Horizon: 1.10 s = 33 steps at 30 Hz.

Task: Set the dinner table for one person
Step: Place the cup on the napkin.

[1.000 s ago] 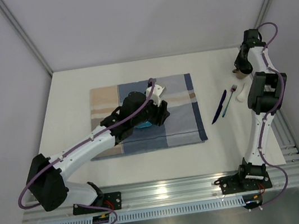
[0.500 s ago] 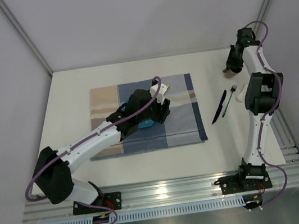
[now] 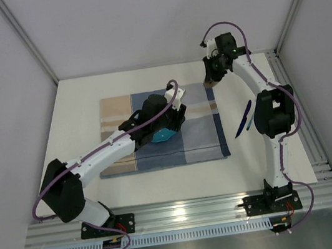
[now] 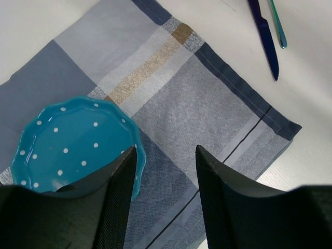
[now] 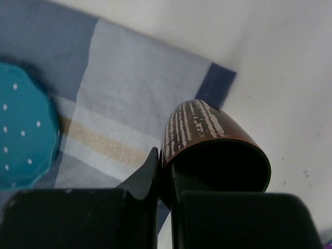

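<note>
Stretching forward, right end effector [image 5: 165,175] pinches brown cup [image 5: 207,129] rim.

No legible writing showing

Nothing readable is appearing in any view: the teal plate [image 4: 72,145] is showing only white dots, the brown cup [image 5: 199,127] only pale streaks, and the checked placemat [image 4: 207,104] only woven bands

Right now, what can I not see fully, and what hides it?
- Top view: left arm covers most of the blue dotted plate.
- Left wrist view: left gripper hides the plate's near rim; top edge cuts the knife and teal fork.
- Right wrist view: right gripper hides part of the brown cup; its inside is too dark.
</note>
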Each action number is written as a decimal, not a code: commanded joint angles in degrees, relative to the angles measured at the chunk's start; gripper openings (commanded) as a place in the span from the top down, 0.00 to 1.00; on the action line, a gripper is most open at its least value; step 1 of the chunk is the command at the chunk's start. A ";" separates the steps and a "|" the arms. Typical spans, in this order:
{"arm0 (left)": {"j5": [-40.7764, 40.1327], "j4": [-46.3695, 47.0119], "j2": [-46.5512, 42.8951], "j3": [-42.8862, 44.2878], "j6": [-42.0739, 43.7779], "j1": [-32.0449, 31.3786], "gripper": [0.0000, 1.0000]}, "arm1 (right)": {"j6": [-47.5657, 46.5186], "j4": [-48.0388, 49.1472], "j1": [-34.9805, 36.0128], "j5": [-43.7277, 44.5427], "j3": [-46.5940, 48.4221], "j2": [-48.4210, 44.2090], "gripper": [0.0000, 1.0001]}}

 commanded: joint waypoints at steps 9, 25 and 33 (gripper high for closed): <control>3.98 3.35 -0.21 0.41 -3.60 4.43 0.48 | -31.58 -2.10 11.01 -5.39 -17.78 -14.23 1.00; 3.89 4.41 -5.83 -4.69 -9.47 4.34 0.48 | -45.39 -6.49 20.69 13.15 -14.63 -7.29 1.00; 0.12 2.56 -11.19 -7.68 -11.69 3.81 0.48 | -48.03 -7.63 17.79 11.67 -6.64 -3.07 1.00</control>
